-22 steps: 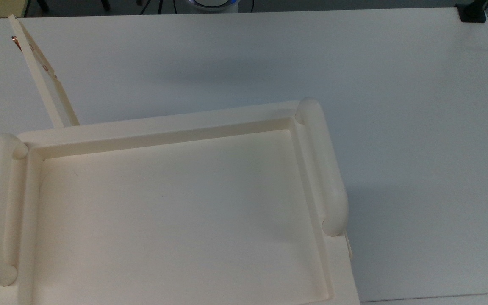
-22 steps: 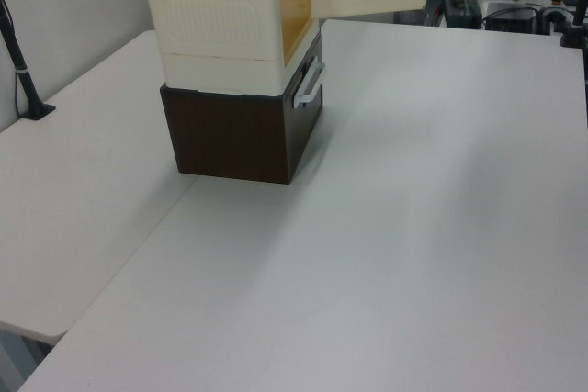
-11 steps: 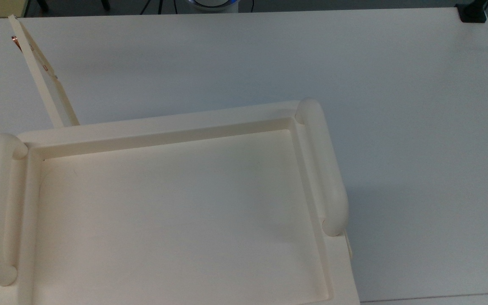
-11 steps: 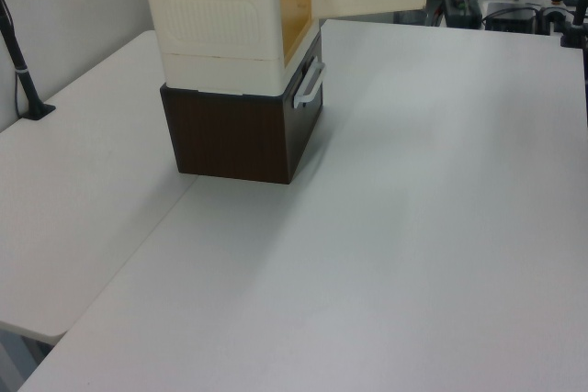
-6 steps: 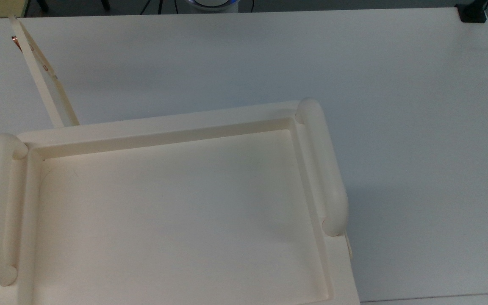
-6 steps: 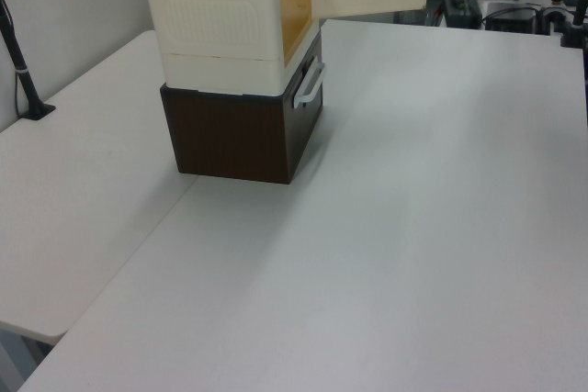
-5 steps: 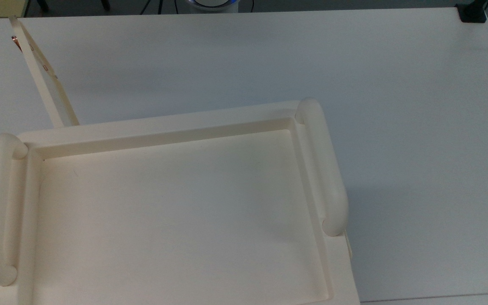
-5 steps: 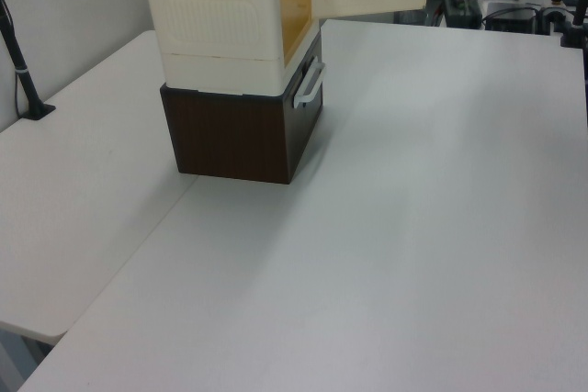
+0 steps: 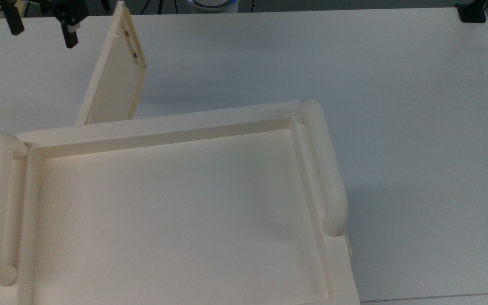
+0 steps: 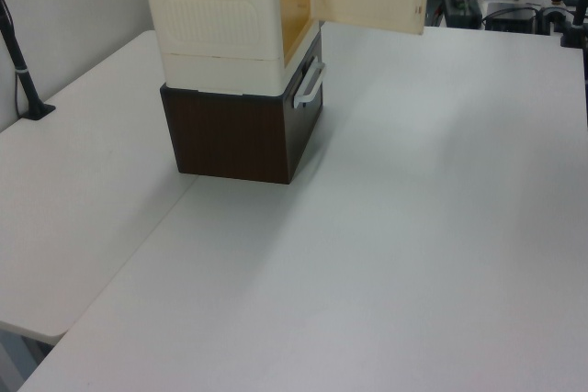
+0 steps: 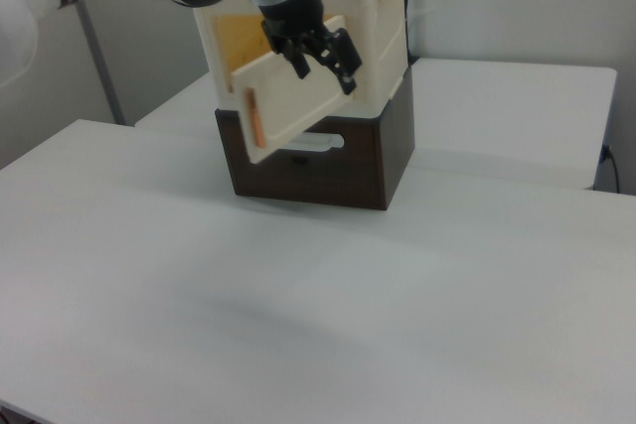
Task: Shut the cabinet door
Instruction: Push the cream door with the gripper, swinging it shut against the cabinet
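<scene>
The thin flat cream cabinet door (image 9: 115, 70) stood partly open, swung out from the front of the large cream plastic cabinet (image 9: 176, 203) — which sat on a dark brown box (image 10: 241, 131) on the white counter (image 9: 354, 84). The black two-finger claw (image 9: 40, 25) hung beside the door's outer face with its fingers spread wide — holding nothing.

A dark brown box (image 10: 241, 132) with a pale handle (image 10: 310, 84) is set on the white counter (image 10: 413, 227); a black clamp (image 9: 472, 12) is fixed at the counter's far corner.
</scene>
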Available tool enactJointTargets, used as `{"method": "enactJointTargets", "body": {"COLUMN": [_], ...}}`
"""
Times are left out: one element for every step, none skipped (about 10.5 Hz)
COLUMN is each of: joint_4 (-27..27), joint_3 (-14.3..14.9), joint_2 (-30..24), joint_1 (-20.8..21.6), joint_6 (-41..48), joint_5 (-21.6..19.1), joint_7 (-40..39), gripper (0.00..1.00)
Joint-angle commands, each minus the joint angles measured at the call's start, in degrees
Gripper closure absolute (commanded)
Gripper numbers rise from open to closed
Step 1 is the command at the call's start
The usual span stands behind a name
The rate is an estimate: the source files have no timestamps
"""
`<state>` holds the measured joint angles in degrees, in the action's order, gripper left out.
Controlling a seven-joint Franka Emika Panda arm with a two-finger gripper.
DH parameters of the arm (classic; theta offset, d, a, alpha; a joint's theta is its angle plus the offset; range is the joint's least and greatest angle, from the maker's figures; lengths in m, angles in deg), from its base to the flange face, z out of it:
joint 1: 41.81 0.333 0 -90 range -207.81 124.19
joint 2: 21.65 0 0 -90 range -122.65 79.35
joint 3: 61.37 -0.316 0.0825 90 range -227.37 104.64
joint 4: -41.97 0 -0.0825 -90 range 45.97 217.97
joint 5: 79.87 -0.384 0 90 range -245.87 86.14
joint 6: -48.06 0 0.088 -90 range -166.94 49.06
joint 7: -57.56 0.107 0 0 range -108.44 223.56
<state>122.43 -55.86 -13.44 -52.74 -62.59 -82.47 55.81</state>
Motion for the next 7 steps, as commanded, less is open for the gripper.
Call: {"method": "enactJointTargets", "body": {"joint_4": [0.9,0.9,0.8,0.8,0.8,0.8,0.8], "joint_3": [0.3,0.3,0.3,0.3,0.3,0.3,0.3], "joint_2": [-0.8,-0.3,1.1,2.0,3.6,5.0,6.0], "joint_1": [4.4,5.8,7.7,10.2,12.5,14.9,16.5], "joint_6": [1.1,0.7,-0.6,-6.0,-10.9,-14.2,-18.2], "joint_5": [-2.0,-2.1,-2.3,-2.5,-2.5,-2.1,-2.1], "joint_7": [-0.2,-0.3,-0.5,-0.5,-0.1,-0.1,-0.1], "gripper": [0.00,0.00,0.00,0.00,0.00,0.00,0.00]}}
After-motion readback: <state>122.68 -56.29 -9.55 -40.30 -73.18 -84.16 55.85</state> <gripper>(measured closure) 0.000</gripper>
